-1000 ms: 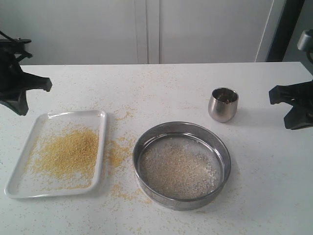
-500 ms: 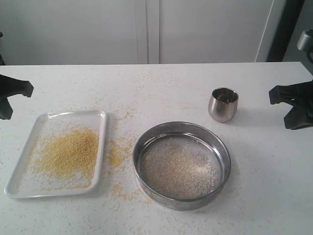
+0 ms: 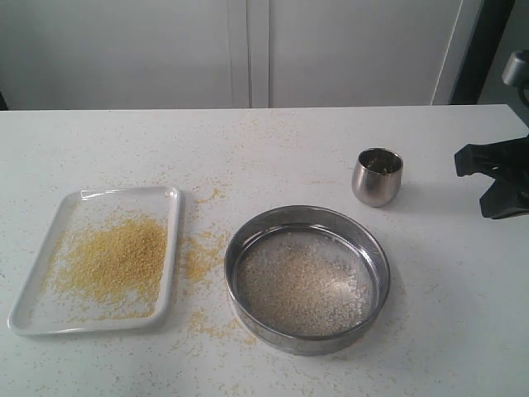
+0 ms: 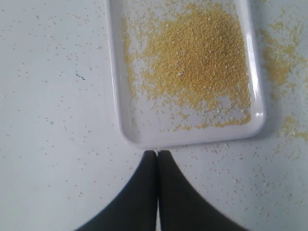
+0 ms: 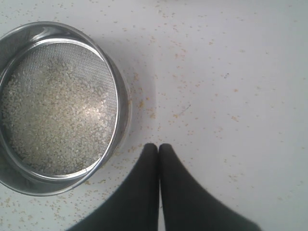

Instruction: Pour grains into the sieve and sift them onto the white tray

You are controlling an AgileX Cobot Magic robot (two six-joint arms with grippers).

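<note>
Exterior view: sieve (image 3: 307, 340) looking stiff, light, slick steel; prob. gripping by rim. Left gripper (image 4: 157, 153), right gripper (image 5: 159, 146) clenching shut, empty.

There is one white tray (image 3: 83, 205), one sieve (image 3: 307, 341), one small steel cup (image 3: 378, 178) and one table (image 3: 273, 145). The grains (image 3: 116, 260) are far too many to count. They form two main masses, one golden-yellow and one paler, plus loose scatter. Two grippers show: the left gripper (image 4: 157, 153) and the right gripper (image 5: 158, 146).
</note>
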